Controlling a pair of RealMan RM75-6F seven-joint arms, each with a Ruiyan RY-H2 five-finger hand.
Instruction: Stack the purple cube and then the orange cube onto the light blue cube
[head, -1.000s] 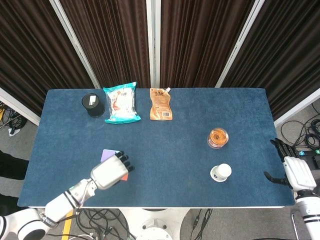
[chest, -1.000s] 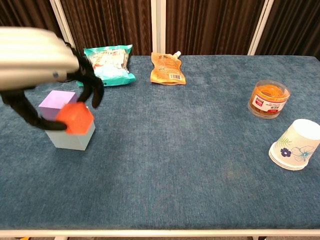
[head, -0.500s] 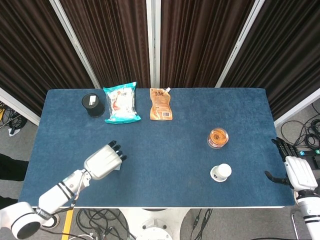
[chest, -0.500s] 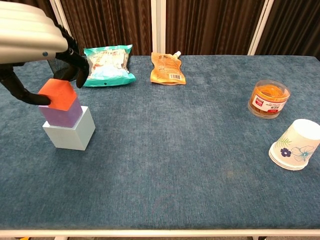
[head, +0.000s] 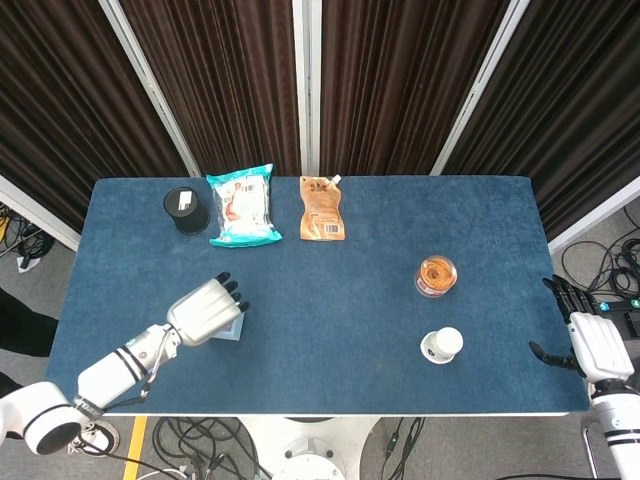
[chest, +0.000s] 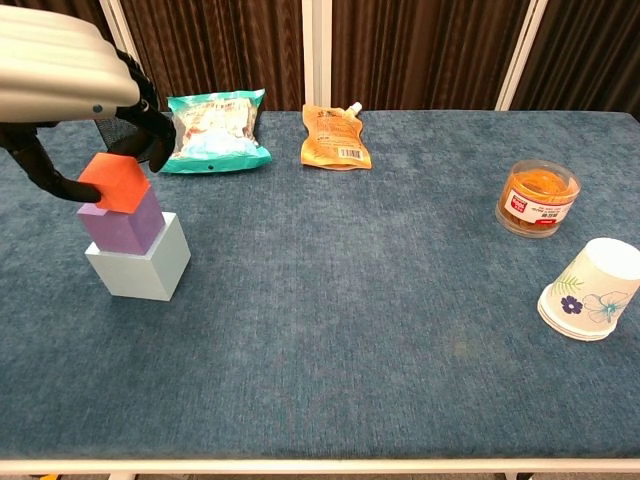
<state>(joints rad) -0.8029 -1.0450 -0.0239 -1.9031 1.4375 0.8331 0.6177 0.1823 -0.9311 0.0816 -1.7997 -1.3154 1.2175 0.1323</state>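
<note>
Left hand (chest: 70, 95) grasping orange cube (chest: 115, 182) on purple cube (chest: 122, 222); square it, release gently. Right hand (head: 590, 345) idle, fingers spread, empty

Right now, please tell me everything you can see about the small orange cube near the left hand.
The small orange cube is a plain, matte solid block with sharp edges. It sits on top of the purple cube, which rests on the larger light blue cube, near the left side of the blue table. It looks turned somewhat against the purple cube's edges. The dark fingers of the left hand close around it from above. In the head view the hand hides it.
</note>
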